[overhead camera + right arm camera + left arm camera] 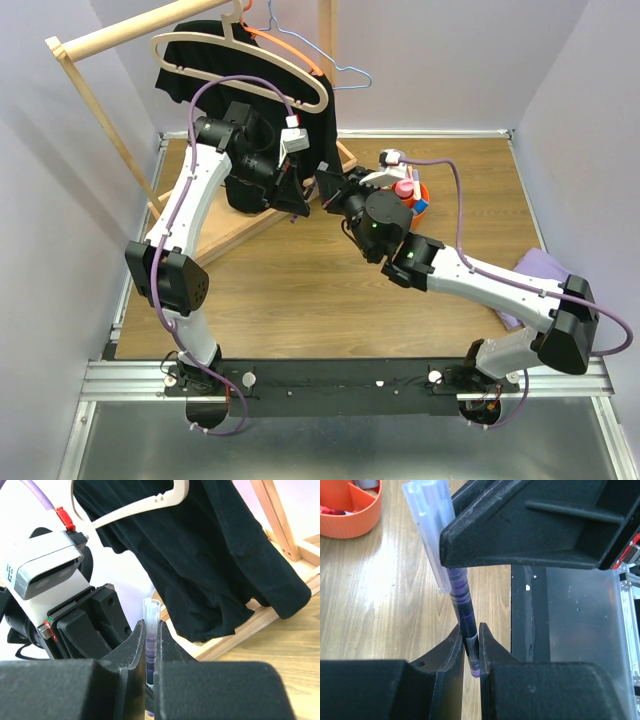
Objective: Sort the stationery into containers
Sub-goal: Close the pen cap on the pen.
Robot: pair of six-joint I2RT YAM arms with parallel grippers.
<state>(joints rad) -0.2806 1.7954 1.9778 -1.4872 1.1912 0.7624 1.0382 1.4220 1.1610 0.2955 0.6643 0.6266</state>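
Purple pen [462, 600], clear-capped, pinched at its tail by left gripper [472, 640] and higher up by right gripper [150, 650]; orange organiser [350, 525] lies nearer the latter.

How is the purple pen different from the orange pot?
The pen is thin and purple with a clear cap; the pot is round, wide and orange. The pen is pinched by the left tool and the right tool; the pot sits on the table. Both look plastic.
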